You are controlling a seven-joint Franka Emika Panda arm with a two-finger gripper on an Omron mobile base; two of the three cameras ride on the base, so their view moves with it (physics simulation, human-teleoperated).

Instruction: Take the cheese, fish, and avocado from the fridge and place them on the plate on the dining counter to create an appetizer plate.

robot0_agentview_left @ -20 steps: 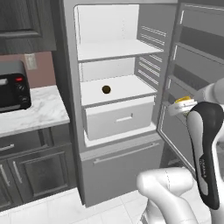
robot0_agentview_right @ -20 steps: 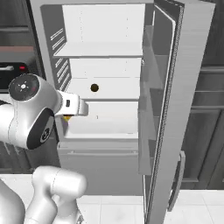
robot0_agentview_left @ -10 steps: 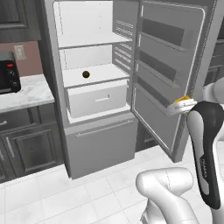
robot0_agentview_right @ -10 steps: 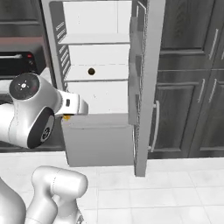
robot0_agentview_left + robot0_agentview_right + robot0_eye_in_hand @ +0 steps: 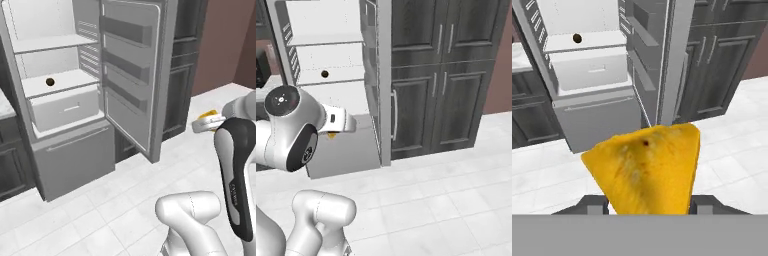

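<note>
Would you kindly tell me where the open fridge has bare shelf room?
The fridge has a bare upper shelf between its side walls. The middle shelf above the drawer is bare right of the avocado. Nowhere crowded.

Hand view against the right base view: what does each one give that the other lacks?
Hand view alone: the cheese close up, a yellow wedge between the claw tips. Right base view alone: the arm's big joint. Both: the open fridge with the avocado on its shelf.
</note>
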